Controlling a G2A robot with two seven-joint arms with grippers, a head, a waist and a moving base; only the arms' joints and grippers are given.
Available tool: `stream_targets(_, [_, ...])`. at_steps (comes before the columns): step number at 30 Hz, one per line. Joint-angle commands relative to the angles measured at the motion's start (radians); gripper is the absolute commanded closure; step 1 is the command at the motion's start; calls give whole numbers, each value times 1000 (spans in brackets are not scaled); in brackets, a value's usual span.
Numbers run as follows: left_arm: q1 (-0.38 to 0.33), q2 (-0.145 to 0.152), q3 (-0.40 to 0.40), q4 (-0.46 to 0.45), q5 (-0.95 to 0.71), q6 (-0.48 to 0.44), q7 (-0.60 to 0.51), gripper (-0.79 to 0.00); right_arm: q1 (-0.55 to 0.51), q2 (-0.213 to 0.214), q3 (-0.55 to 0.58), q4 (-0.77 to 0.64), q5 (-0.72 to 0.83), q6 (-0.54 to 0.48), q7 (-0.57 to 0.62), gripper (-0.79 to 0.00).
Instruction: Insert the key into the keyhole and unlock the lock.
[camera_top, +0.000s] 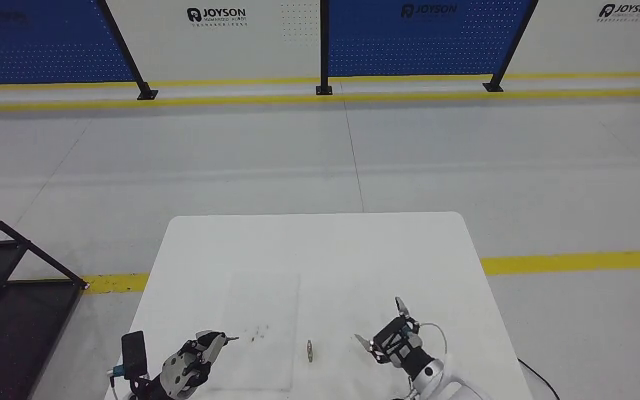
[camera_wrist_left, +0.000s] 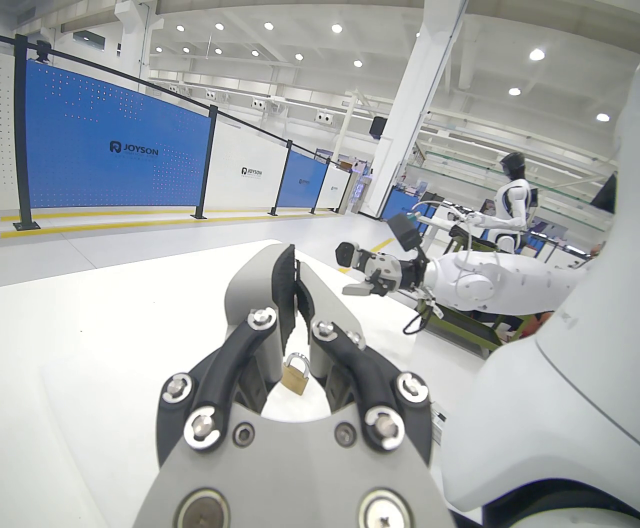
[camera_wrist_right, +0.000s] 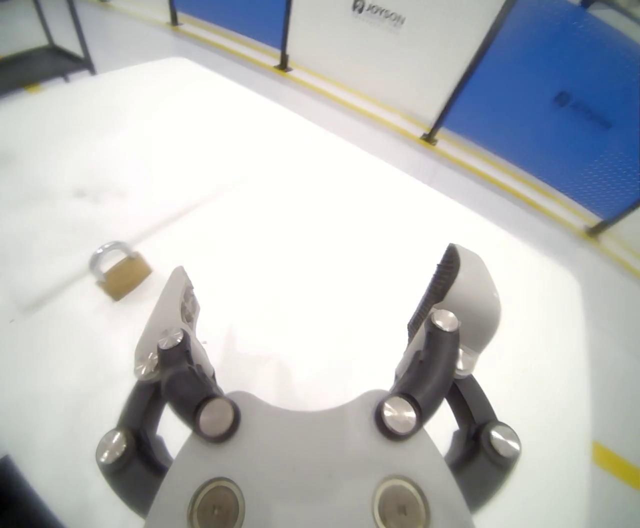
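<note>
The padlock (camera_wrist_right: 120, 276) is laid flat on the surface (camera_top: 330, 250) close to its near edge, between the two claws. Its shackle appears closed and no key is seen in it, so insertion and unlocking are judged not yet done. The left claw (camera_wrist_left: 296, 282) is held toward the near left corner with its pads drawn together, though whether the key is pinched between them cannot be told. The right claw (camera_wrist_right: 315, 270) is spread wide and empty, near the padlock on its right.

table (camera_top: 400, 250) white | barrier panels (camera_top: 420, 35) blue-and-white, behind | floor lines (camera_top: 560, 263) yellow | black rack (camera_top: 30, 330) beside table
</note>
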Motion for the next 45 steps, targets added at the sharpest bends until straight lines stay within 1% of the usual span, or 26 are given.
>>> stream_targets(1, [0,0,0,0,0,0,0,0,20,-6,-48,28,13,-6,10,-785])
stream_targets(4, [0,0,0,0,0,0,0,0,59,-16,-106,75,49,-29,40,-785])
stream_targets(6, [0,0,0,0,0,0,0,0,79,-22,-144,104,33,-17,45,-785])
stream_targets(11, [0,0,0,0,0,0,0,0,117,-38,-223,161,60,-14,62,-785])
stream_targets(14, [0,0,0,0,0,0,0,0,136,-45,-255,181,97,-28,72,-785])
stream_targets(19, [0,0,0,0,0,0,0,0,169,-56,-297,212,117,-4,63,-785])
stream_targets(20, [0,0,0,0,0,0,0,0,178,-60,-308,223,118,9,59,-757])
stream_targets(22, [0,0,0,0,0,0,0,0,197,-67,-326,243,139,20,60,-748])
stream_targets(24, [0,0,0,0,0,0,0,0,216,-73,-342,262,148,36,59,-720])
stream_targets(25, [0,0,0,0,0,0,0,0,224,-76,-350,272,155,40,61,-680])
stream_targets(26, [0,0,0,0,0,0,0,0,233,-79,-358,281,160,43,64,-594])
stream_targets(27, [0,0,0,0,0,0,0,0,241,-82,-365,289,164,47,65,-548])
stream_targets(28, [0,0,0,0,0,0,0,0,247,-85,-373,298,168,50,67,-526])
stream_targets(29, [0,0,0,0,0,0,0,0,254,-88,-379,307,171,54,68,-465])
stream_targets(31, [0,0,0,0,0,0,0,0,268,-92,-392,324,174,62,71,-425])
stream_targets(33, [0,0,0,0,0,0,0,0,279,-96,-401,338,176,63,74,-416])
stream_targets(40, [0,0,0,0,0,0,0,0,298,-100,-416,363,177,62,78,-296])
stream_targets(41, [0,0,0,0,0,0,0,0,300,-100,-417,364,177,61,78,-249])
stream_targets(42, [0,0,0,0,0,0,0,0,300,-100,-418,364,177,61,77,-228])
stream_targets(43, [0,0,0,0,0,0,0,0,300,-100,-418,362,179,60,73,-126])
stream_targets(45, [0,0,0,0,0,0,0,0,298,-99,-417,356,182,59,66,0])
